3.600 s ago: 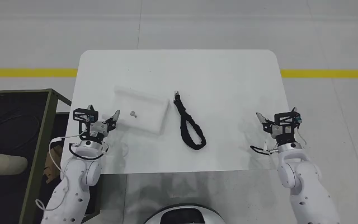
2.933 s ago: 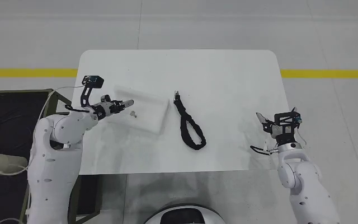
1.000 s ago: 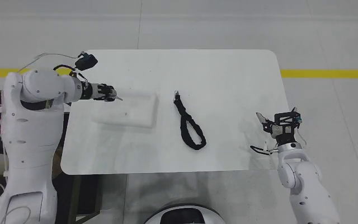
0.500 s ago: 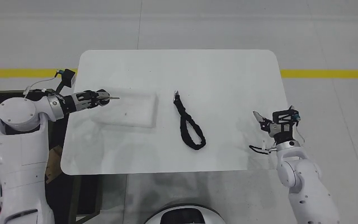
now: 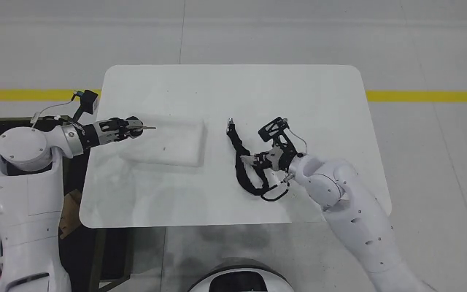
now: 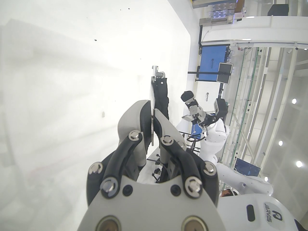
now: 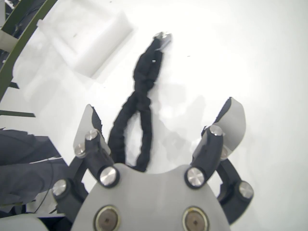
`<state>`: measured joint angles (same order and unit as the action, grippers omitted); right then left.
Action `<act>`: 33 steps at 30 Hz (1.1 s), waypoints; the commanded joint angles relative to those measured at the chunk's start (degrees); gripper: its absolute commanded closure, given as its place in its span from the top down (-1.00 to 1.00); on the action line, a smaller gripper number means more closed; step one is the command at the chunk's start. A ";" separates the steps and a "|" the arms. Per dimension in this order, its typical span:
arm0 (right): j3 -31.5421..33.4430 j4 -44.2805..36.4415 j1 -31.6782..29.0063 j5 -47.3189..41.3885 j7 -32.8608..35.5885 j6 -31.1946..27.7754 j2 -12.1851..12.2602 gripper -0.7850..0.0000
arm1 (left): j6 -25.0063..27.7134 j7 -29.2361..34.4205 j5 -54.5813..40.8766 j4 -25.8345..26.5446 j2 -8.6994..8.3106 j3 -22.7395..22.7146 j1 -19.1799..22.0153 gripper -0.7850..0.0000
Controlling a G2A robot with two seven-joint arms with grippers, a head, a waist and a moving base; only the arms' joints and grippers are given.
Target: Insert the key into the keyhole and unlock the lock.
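the left gripper [image 6: 152,111] is pressed together on the key [image 6: 152,132], a thin metal blade held edge-on between its pads with the tip pointing right across the white table [image 5: 306,95]. it hangs over the far left corner of a white foam tray [image 5: 171,146], well apart from the lock [image 5: 248,168]. the right gripper [image 7: 161,118] is spread wide with nothing between its fingers. it hovers over the near, looped end of the lock, and whether it touches the cable i cannot tell. the lock is a black sleeved cable lying mid-table, doubled into a loop toward the near edge, with its small metal head [image 7: 163,37] at the far end, just right of the tray.

by my reading the key is already in hand and the step now is securing the lock; insertion is not yet begun. the next move calls for the right gripper to close on the cable near the metal head rather than on the slack loop, so the head cannot swing, and to turn the head toward the left. the keyhole is too small to make out, so alignment must be found up close. the left arm would then need to carry the key right, past the tray, in line with the head.
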<state>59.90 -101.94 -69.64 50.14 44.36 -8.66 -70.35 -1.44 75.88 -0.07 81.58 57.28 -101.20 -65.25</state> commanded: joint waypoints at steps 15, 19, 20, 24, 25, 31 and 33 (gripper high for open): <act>-12.89 15.28 10.59 -2.66 -5.68 6.76 -7.44 1.00 | 0.00 0.00 0.00 0.00 0.00 0.00 0.00 -1.00; -12.09 18.87 13.13 3.16 -9.74 6.65 -8.67 1.00 | 0.00 0.00 0.00 0.00 0.00 0.00 0.00 -1.00; -11.87 19.64 13.53 4.84 -10.14 6.41 -8.88 1.00 | 0.00 0.00 0.00 0.00 0.00 0.00 0.00 -1.00; -11.14 23.30 15.23 8.95 -10.75 4.54 -9.87 1.00 | 0.00 0.00 0.00 0.00 0.00 0.00 0.00 -1.00; -11.32 24.06 15.55 10.84 -11.12 4.00 -10.11 1.00 | 0.00 0.00 0.00 0.00 0.00 0.00 0.00 -1.00; -10.84 26.43 16.02 15.01 -12.16 0.68 -11.63 1.00 | 0.00 0.00 0.00 0.00 0.00 0.00 0.00 -1.00; -10.20 26.91 16.19 16.90 -13.11 0.99 -12.07 1.00 | 0.00 0.00 0.00 0.00 0.00 0.00 0.00 -1.00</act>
<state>49.36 -75.22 -53.53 66.20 31.70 -7.99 -82.24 -1.45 75.88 -0.07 81.58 57.28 -101.20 -65.25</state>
